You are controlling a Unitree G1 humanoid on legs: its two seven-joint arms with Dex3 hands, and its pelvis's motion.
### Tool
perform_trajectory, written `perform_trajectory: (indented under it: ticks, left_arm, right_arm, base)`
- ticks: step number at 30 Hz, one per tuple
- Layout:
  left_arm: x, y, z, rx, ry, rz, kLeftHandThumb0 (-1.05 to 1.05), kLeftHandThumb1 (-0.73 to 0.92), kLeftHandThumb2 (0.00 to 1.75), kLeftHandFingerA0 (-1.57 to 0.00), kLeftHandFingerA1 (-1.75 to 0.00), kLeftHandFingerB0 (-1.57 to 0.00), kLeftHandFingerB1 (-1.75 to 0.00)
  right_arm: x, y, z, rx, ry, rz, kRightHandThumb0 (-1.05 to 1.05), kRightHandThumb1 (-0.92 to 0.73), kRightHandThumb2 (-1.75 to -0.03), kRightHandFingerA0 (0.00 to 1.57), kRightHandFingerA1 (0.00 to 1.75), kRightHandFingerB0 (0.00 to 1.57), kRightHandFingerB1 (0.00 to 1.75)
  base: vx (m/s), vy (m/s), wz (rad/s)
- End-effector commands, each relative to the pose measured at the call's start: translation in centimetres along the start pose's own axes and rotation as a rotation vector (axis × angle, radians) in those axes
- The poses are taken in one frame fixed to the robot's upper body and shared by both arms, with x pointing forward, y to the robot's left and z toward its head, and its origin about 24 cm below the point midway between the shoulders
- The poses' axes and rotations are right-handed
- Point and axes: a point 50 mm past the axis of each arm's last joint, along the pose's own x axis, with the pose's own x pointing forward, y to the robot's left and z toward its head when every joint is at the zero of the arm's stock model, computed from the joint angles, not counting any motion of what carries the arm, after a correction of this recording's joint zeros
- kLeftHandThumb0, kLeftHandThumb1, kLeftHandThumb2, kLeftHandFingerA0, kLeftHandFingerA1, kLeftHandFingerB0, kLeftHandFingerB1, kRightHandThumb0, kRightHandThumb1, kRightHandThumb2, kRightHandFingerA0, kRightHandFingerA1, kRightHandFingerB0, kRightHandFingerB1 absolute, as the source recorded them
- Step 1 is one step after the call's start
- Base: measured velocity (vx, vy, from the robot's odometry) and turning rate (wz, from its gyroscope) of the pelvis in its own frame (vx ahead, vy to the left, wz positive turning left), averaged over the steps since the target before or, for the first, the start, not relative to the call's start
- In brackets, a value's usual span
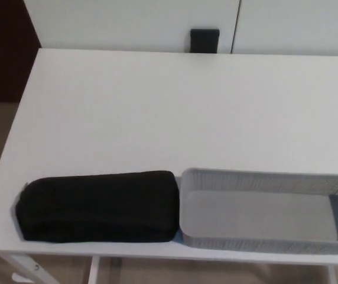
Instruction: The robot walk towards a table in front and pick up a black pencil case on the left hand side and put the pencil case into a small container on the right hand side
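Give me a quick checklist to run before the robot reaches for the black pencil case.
1. The pencil case is in view, lying flat at the front left of the table: ok.
2. Nothing lies on the pencil case: ok.
3. The container on the right is empty: ok.
4. Gap between pencil case and container: cannot tell, they look touching or nearly so.
5. The left hand is in view: not ok, it does not show.
6. The right hand is in view: not ok, it does not show.
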Motion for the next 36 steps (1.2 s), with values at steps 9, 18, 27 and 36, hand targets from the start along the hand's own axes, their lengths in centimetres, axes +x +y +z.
perform_trajectory:
  ticks: [9, 18, 27, 36]
  left_arm:
    - [-0.3, 0.8, -0.2, -0.004, 0.004, 0.015, -0.32, 0.52, 0.56, -0.33, -0.4, -0.18, -0.28]
    - [-0.3, 1.3, -0.2, -0.018, 0.01, 0.035, -0.31, 0.51, 0.56, -0.35, -0.41, -0.17, -0.28]
    - [-2.7, 8.2, -0.2, -0.146, -0.067, 0.427, -0.27, 0.49, 0.56, -0.2, -0.38, -0.1, -0.24]
    - [-13.9, 17.2, 14.5, 0.151, -0.785, 0.835, -0.46, 0.43, 0.65, -0.07, -0.22, -0.1, -0.27]
  right_arm:
    - [-0.2, -0.4, -0.4, -0.011, 0.009, -0.002, -0.45, -0.49, -0.8, 0.52, 0.59, 0.27, 0.46]
    - [-0.1, -0.2, -0.3, -0.013, 0.008, -0.001, -0.45, -0.5, -0.79, 0.52, 0.58, 0.29, 0.47]
    - [-0.3, -0.9, -0.7, 0.0, 0.017, -0.013, -0.43, -0.52, -0.79, 0.5, 0.56, 0.3, 0.46]
    - [0.3, -1.4, 1.1, -0.003, -0.01, -0.032, -0.34, -0.65, -0.59, 0.56, 0.45, 0.35, 0.35]
  base:
    - [-0.01, 0.191, -0.03]
    - [0.03, -0.042, 0.07]
    - [0.0, 0.0, 0.0]
    - [0.0, 0.0, 0.0]
